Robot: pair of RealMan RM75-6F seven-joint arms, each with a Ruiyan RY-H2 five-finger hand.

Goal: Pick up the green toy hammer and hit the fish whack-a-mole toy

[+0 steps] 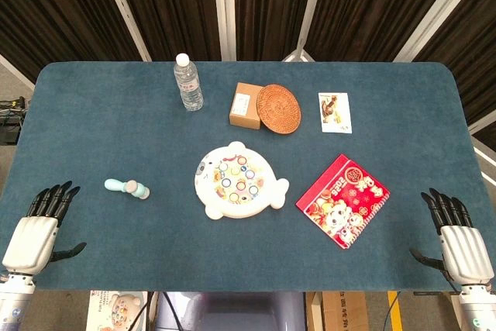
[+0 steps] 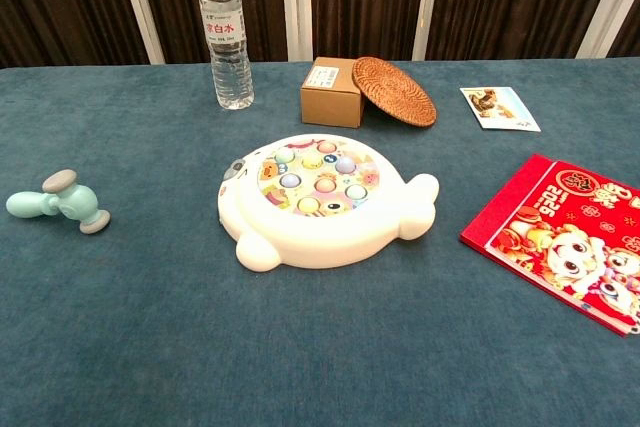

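Both my left hand and right hand lay open and empty; I judged the green toy hammer light, rigid plastic, best gripped mid-handle.

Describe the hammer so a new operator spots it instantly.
Start at the white fish-shaped toy in the middle of the blue table. Look toward the robot's left side: the green toy hammer lies alone on the cloth there. It is the only pale mint object, with grey-capped head ends.
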